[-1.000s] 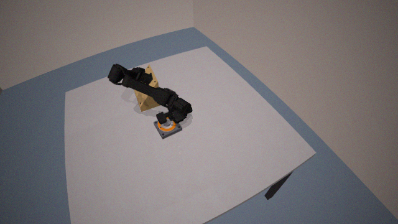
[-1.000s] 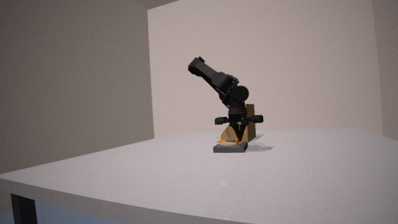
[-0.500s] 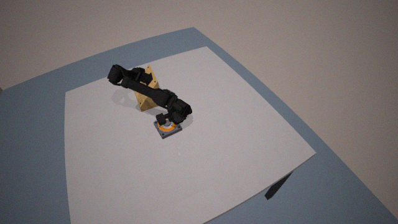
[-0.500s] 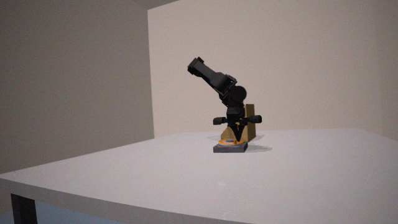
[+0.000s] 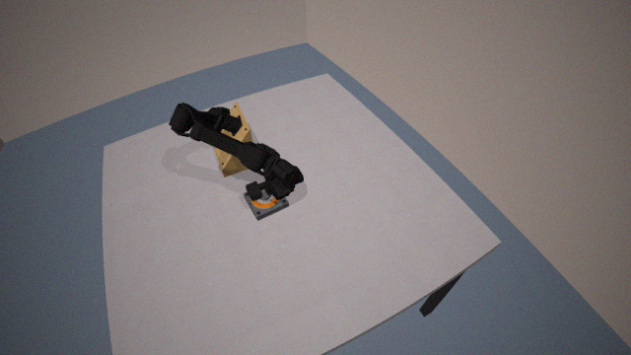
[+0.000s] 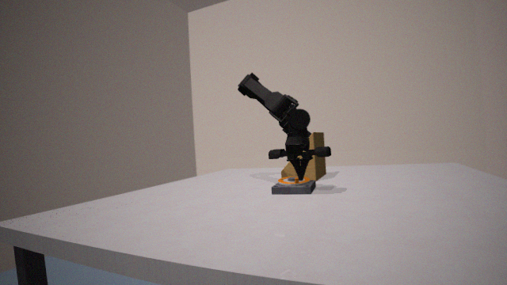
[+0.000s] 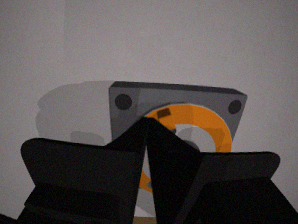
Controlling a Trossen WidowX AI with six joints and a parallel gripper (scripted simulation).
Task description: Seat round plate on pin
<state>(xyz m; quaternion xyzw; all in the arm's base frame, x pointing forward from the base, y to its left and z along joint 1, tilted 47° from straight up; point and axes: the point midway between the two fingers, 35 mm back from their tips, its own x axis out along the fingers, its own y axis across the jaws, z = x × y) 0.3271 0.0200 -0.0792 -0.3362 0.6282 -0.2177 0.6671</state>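
Fingers together w/ nothing btwn, tips down at orange plate (image 7: 212,124) on gray base (image 7: 127,119).

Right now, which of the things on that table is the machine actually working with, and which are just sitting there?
Part of the job:
orange round plate
grey base under it
the tool, shut, its tip down at the plate

Just sitting there:
tan wooden block behind the arm
white table
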